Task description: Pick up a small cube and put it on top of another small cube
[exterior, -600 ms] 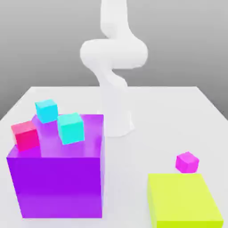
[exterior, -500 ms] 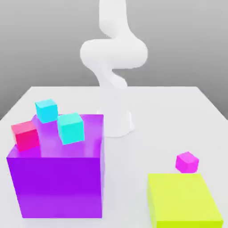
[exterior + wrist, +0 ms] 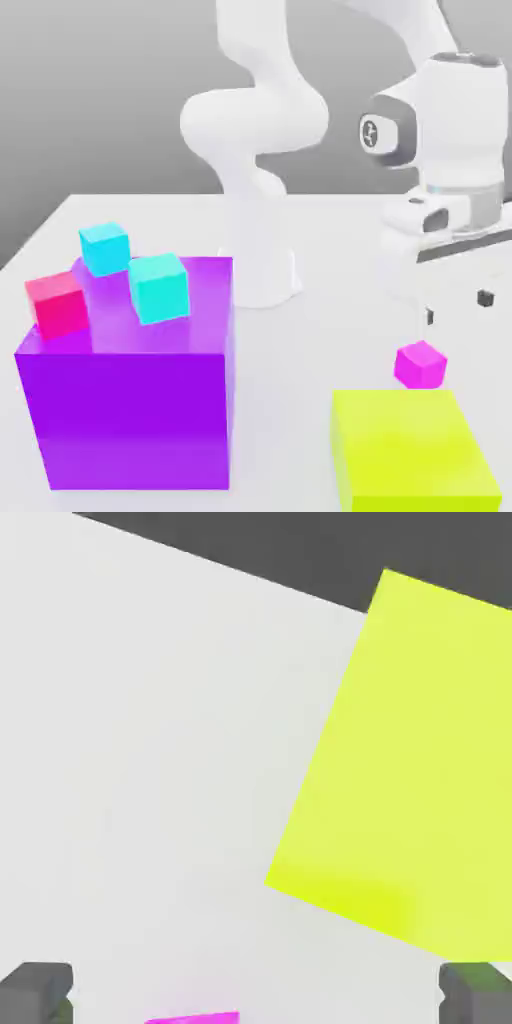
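The exterior view looks across a white table [image 3: 310, 330] toward the base of the robot arm [image 3: 257, 240] — a raised vantage tilted downward, taking in the tabletop's far edge and the grey background behind it. A purple block [image 3: 130, 415] and a yellow block [image 3: 415, 450] stand nearest that camera. The hand view, mounted on the arm, faces down at the tabletop from much closer to the yellow block, with a dark area beyond the table's edge. Both views share the yellow block, the magenta cube [image 3: 420, 366] — partly cropped in the hand view — and some tabletop.
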You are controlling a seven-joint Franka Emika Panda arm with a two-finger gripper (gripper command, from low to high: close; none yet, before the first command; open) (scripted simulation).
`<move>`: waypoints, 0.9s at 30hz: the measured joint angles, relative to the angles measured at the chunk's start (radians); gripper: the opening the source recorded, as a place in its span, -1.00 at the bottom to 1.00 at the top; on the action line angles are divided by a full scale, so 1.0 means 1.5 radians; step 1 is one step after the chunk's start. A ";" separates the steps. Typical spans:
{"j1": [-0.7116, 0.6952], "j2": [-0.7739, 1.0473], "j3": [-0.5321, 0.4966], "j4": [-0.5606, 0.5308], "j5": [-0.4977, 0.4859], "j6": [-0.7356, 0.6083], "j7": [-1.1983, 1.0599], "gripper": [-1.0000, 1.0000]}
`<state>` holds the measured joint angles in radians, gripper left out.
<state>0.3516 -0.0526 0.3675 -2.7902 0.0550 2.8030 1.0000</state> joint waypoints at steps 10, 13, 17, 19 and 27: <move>0.147 0.215 -0.173 0.006 -0.231 0.162 0.183 -1.00; 0.147 0.215 -0.173 0.006 -0.232 0.163 0.184 -1.00; 0.136 0.201 -0.159 0.003 -0.221 0.150 0.175 -1.00; 0.111 0.158 -0.123 -0.006 -0.175 0.117 0.140 -1.00; 0.042 0.014 -0.153 0.028 -0.039 -0.056 -0.038 -1.00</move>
<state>0.4147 -0.0323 0.1379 -2.7476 -0.0034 2.7196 0.9434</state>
